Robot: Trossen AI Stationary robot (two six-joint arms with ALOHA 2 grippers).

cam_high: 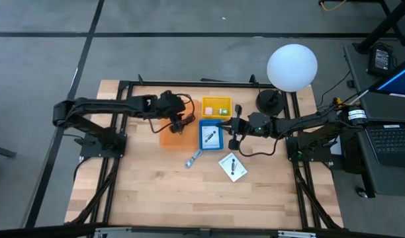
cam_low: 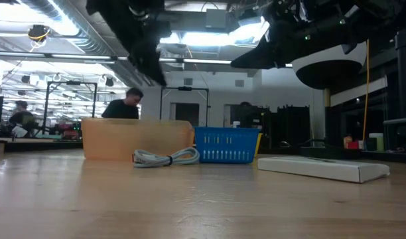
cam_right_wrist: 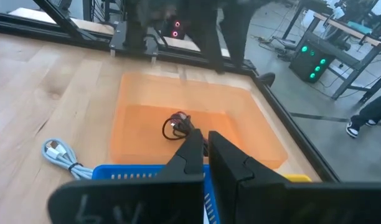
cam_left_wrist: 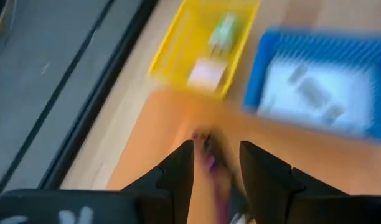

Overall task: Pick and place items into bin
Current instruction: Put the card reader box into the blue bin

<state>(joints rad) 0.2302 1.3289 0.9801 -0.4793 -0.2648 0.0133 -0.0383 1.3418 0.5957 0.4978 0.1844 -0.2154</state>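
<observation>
The red and black cables [cam_right_wrist: 178,126] lie bunched on the floor of the orange bin [cam_high: 171,137]. My left gripper [cam_left_wrist: 215,146] hangs open well above them, a finger on either side and apart from them; in the high view my left gripper [cam_high: 182,122] is over the bin's far part. My right gripper [cam_right_wrist: 205,135] is shut and empty, raised by the blue bin's right side [cam_high: 233,140]. One white card [cam_high: 210,135] lies in the blue bin [cam_high: 202,124], the other white card [cam_high: 233,166] on the table. The silver-blue cable [cam_high: 192,158] lies on the table. Pink and green pieces [cam_high: 217,110] sit in the yellow bin [cam_high: 206,101].
The three bins stand close together at the table's middle. A white globe lamp [cam_high: 292,66] on a dark base [cam_high: 269,101] stands at the far right. A black frame [cam_high: 189,84] runs round the table. People show in the room behind [cam_low: 127,105]. Bare wood [cam_high: 156,198] lies toward the near edge.
</observation>
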